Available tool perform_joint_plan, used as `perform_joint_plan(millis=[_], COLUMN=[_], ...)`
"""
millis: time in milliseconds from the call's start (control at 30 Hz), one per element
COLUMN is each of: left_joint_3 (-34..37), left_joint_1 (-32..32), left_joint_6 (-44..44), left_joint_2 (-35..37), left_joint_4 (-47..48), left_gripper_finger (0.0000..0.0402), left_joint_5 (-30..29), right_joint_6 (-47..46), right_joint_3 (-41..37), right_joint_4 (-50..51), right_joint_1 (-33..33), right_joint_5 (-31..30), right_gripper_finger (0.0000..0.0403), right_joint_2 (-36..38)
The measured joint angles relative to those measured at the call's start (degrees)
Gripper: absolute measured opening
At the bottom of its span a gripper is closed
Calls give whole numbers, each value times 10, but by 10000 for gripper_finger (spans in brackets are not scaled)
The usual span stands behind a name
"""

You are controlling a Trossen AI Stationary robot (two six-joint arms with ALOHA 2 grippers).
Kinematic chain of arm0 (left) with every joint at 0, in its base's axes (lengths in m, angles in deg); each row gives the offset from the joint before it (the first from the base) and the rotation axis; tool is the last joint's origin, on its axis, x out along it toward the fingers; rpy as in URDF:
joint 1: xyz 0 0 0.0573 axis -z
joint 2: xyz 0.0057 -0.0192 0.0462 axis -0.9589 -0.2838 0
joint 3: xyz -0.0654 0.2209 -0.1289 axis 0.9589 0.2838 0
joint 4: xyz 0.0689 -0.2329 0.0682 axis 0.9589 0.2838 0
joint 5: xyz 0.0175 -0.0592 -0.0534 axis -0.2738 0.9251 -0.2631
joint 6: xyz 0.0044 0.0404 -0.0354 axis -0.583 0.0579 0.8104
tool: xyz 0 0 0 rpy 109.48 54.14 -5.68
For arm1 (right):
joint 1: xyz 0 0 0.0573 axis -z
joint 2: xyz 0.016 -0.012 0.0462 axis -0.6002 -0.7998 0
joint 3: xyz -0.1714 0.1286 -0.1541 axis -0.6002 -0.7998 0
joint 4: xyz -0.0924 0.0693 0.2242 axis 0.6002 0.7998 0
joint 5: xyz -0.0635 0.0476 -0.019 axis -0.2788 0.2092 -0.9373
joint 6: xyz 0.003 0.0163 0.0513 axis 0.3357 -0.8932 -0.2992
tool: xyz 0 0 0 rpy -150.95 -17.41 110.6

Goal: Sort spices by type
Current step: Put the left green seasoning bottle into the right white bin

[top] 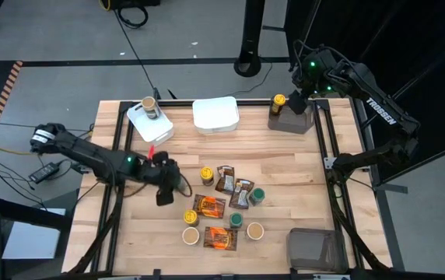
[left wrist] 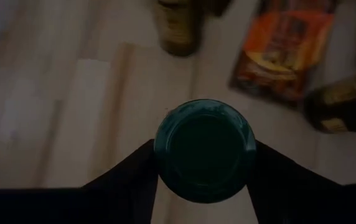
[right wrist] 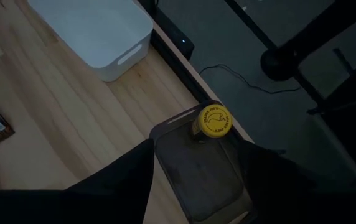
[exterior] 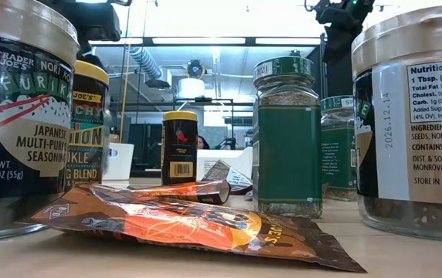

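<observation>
the left gripper (left wrist: pixel 204 180) has a green-lidded jar (left wrist: pixel 204 150) between its two dark fingers (left wrist: pixel 131 180), one finger pressed to each side, so it is partly closed around the jar. from above, that gripper (top: pixel 166 187) sits over the wood just left of the main cluster of spices.

the right gripper (top: pixel 296 92) is at the far right corner of the table (top: pixel 285 155), over a grey-brown bin (top: pixel 291 120). its fingers (right wrist: pixel 125 180) stand apart on either side of the bin (right wrist: pixel 196 174) and hold nothing. a yellow-lidded jar (right wrist: pixel 212 121) stands in that bin's far corner.

the rest of the spices are in the middle of the table, toward the front: two more yellow-lidded jars (top: pixel 206 176), four orange-and-brown packets (top: pixel 209 206), two green-lidded jars (top: pixel 256 196) and two tan-lidded jars (top: pixel 254 230), all close together. one more jar with a tan lid (top: pixel 150 107) stands on a white tub (top: pixel 149 124) at the far left, and a second white tub (top: pixel 215 113) sits beside it at the far middle. another grey-brown bin (top: pixel 312 247) is at the front right corner.
</observation>
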Motion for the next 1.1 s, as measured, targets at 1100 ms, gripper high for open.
perform_joint_plan(millis=[1100], left_joint_3=[-319], left_joint_1=[-483], left_joint_6=[-276], left_joint_2=[-222], left_joint_4=[-62], left_gripper_finger=[198], left_joint_5=[83], right_joint_6=[-30], right_joint_3=[0], right_joint_4=[-64], right_joint_1=[0], right_joint_5=[0], right_gripper_finger=[238], right_joint_2=[0])
